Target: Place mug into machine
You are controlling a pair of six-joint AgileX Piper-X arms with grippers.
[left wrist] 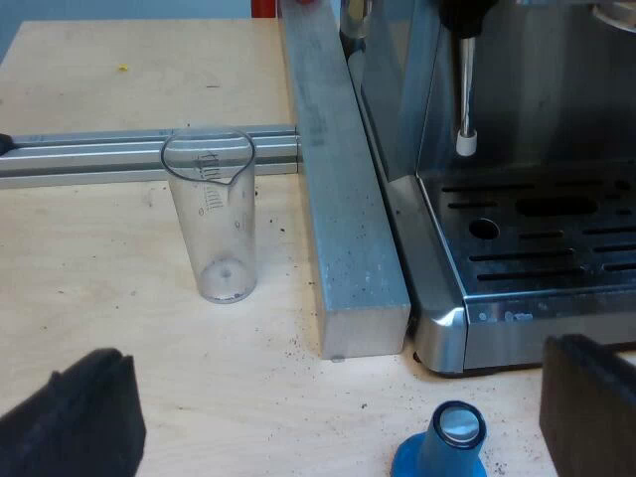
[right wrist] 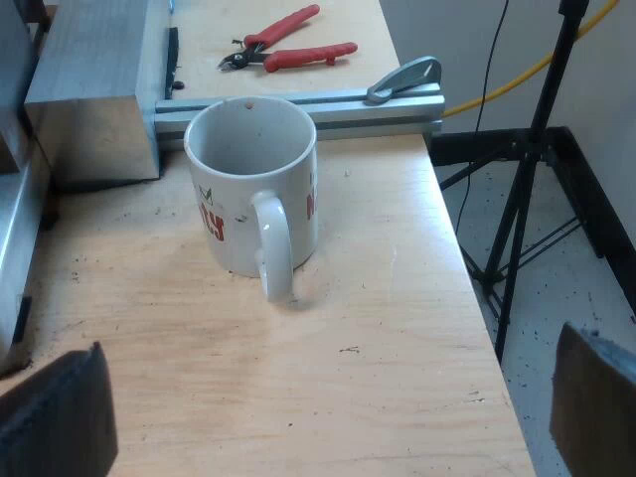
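A white mug (right wrist: 253, 184) with red lettering stands upright and empty on the wooden table, its handle (right wrist: 275, 243) turned toward my right gripper (right wrist: 328, 422). That gripper is open and held back from the mug, touching nothing. The espresso machine (left wrist: 447, 318) shows its slotted drip tray (left wrist: 542, 238) and a steam wand (left wrist: 465, 94) hanging over it. My left gripper (left wrist: 333, 417) is open and empty, low over the table before the machine's corner, with a blue tamper (left wrist: 442, 442) standing between its fingers (left wrist: 79, 422).
A clear measuring glass (left wrist: 211, 214) stands upright beside a long aluminium bar (left wrist: 343, 199) running along the machine. An aluminium rail (right wrist: 298, 104) with a clamp lever (right wrist: 402, 78) lies behind the mug, with red pliers (right wrist: 288, 45) beyond. The table edge (right wrist: 467, 298) drops to a tripod (right wrist: 527, 189).
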